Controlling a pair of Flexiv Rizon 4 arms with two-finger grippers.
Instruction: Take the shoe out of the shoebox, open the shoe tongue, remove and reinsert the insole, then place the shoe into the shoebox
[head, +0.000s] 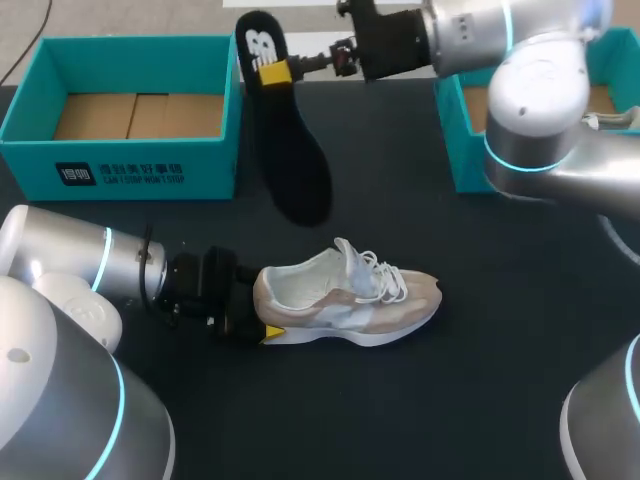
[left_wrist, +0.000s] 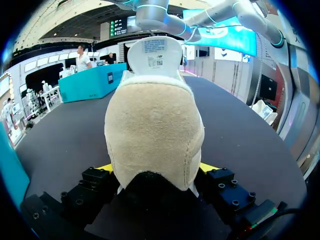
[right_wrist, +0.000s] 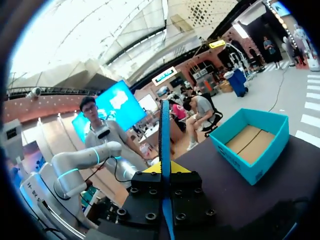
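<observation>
Starting at the upper left of the head view, you had the open teal shoebox (head: 120, 110), its cardboard floor showing. Lower left: your left gripper (head: 262, 318) was clamped on the heel of the shoe (head: 345, 300), one yellow-tipped finger on each side. The shoe stood on its sole at lower centre of the dark table (head: 480, 400), toe toward the right, laces loose, well apart from the shoebox. Upper centre: the black insole (head: 290, 150) hung toe-end down, pinched near its heel end from both sides by your right gripper (head: 277, 72). Its toe hung clear of the table. Upper right: a second teal box (head: 462, 130) sat behind the right arm.
</observation>
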